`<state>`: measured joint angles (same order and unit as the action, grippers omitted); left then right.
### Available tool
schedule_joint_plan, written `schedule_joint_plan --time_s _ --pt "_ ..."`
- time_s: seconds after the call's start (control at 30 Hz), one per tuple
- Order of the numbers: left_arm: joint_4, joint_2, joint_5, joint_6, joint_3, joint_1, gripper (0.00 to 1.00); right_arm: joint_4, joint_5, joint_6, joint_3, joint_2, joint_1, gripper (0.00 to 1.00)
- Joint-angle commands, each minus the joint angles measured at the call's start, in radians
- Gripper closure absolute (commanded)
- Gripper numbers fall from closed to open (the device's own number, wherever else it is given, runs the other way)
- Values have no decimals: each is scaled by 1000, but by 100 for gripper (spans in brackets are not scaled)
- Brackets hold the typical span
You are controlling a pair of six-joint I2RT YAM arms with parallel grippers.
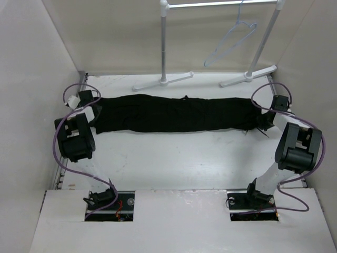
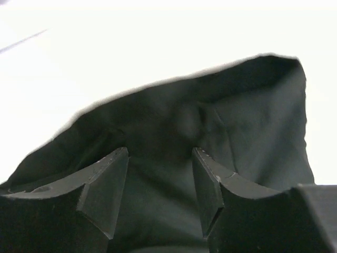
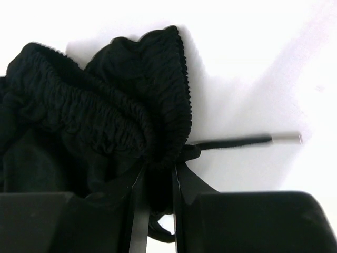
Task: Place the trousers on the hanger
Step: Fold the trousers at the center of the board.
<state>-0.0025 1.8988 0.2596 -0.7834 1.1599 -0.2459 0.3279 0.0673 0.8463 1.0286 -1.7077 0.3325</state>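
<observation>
The black trousers [image 1: 179,113] lie stretched flat across the table from left to right. My left gripper [image 1: 93,112] is at their left end. In the left wrist view its fingers [image 2: 159,155] stand apart, open, with the black cloth [image 2: 210,121] lying between and beyond them. My right gripper [image 1: 265,122] is at the right end, shut on the gathered elastic waistband [image 3: 95,110], which is pinched between its jaws [image 3: 158,168]. A drawstring with a metal tip [image 3: 237,142] trails to the right. The pale wire hanger [image 1: 231,44] hangs tilted on the rack bar at the back right.
A white tubular garment rack [image 1: 164,47] stands at the back, its feet [image 1: 163,80] resting on the table just behind the trousers. White walls close in the left, right and back. Purple cables loop beside both arms.
</observation>
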Motion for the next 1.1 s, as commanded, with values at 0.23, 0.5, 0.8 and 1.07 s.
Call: schedule_joint_plan --time_s 0.23,0.5,0.8,1.07 --pt "-171 -174 113 -31 -95 -131 52 28 92 27 -174 255 52 93" --pt "-263 -412 -41 -46 -159 -53 38 20 46 14 -159 269 37 90" --pt "-121 -408 -284 -221 -404 -54 30 0 5 34 -145 244 32 89" --pt "87 -317 -280 -379 -466 -33 34 -33 -9 37 -174 253 32 90"
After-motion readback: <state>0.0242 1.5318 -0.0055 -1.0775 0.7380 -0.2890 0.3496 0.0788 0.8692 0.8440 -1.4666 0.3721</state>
